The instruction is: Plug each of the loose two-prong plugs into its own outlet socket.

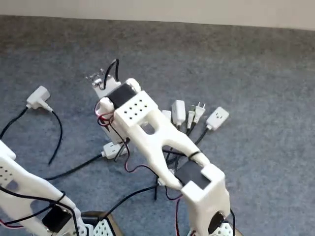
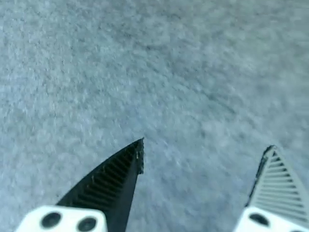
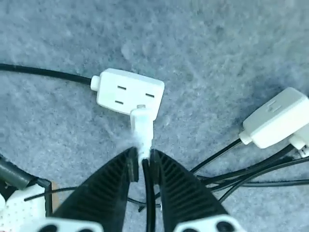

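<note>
The right gripper [image 3: 143, 162] is clamped on the tail end of a white plug [image 3: 142, 128], with the plug's black cord running back between the fingers. The plug's long axis lies in line with the gripper and points straight away from it. Its front end meets the slotted face of a white outlet block [image 3: 128, 92], at the edge of the block nearest the gripper. The prongs are covered by the plug body, so it cannot be told whether they sit in a slot or only rest against the face. The block lies flat on the grey carpet [image 3: 217, 43], and its own black cord leads off from one short end. In the high view the right arm [image 1: 162, 140] stretches from the near right towards the far left and hides the held plug and part of the block. Right of the arm lie two loose plugs [image 1: 199, 109], prongs pointing far, between a white adapter [image 1: 178, 112] and a small socket block [image 1: 217, 118]. A corded white block [image 1: 38, 97] sits well apart at the far left. The left gripper [image 2: 205, 150] hangs over bare carpet with its fingers wide apart, holding nothing.
</note>
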Available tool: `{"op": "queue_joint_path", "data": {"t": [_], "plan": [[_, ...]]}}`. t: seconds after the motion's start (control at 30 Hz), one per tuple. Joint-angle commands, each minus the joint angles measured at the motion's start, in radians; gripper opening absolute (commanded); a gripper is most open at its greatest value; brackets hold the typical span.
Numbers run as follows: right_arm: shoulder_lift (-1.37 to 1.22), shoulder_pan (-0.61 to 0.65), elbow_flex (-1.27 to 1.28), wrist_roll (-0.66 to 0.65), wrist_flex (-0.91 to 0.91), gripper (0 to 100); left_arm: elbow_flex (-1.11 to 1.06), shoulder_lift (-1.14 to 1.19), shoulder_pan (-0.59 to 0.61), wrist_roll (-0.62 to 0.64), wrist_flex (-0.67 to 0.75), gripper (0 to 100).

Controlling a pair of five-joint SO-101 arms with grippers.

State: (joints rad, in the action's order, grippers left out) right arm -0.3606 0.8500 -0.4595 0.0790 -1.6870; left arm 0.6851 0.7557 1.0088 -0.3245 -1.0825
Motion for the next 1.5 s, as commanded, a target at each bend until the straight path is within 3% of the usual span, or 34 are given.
{"op": "queue_joint_path", "data": {"t": [0.0,0.37,0.87,1.47], "plan": [[-0.031,0.008,-0.159,0.014,-0.038,0.5,0.196,0.104,0.016,-0.008,-0.008,37],[-0.070,0.050,-0.171,0.040,-0.038,0.5,0.418,0.236,0.076,-0.008,-0.008,37],[-0.079,0.090,-0.163,0.040,-0.035,0.5,0.424,0.252,0.142,-0.009,0.021,37],[-0.194,0.015,-0.177,0.034,-0.015,0.5,0.420,0.254,0.162,-0.009,0.026,37]]}}
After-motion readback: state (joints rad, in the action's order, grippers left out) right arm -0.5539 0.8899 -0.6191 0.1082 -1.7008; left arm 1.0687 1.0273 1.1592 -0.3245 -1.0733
